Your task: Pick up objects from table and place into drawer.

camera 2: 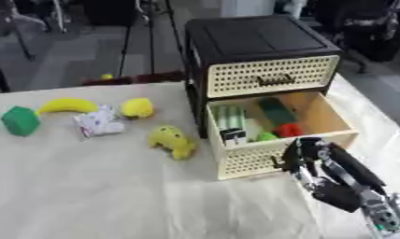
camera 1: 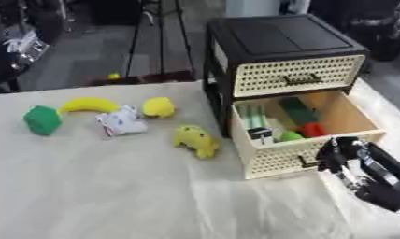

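**Right hand at drawer front, five objs waiting**

On the table, left eye view: green block (camera 1: pixel 42 120), banana (camera 1: pixel 89 104), white packet (camera 1: pixel 121 122), yellow lump (camera 1: pixel 158 107) and yellow toy (camera 1: pixel 196 141) lie left of the cabinet (camera 1: pixel 277 42). Open drawer (camera 1: pixel 278 156) is already part-filled.

Right eye view: right hand (camera 2: pixel 303 154) sits at the drawer handle, fingers curled; can't tell if gripping. Risk: a nudge shuts the drawer.

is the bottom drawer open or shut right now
Open. The lower drawer is pulled out from the cabinet, its inside showing green and red items, while the upper drawer sits flush. The right robot hand is at its front.
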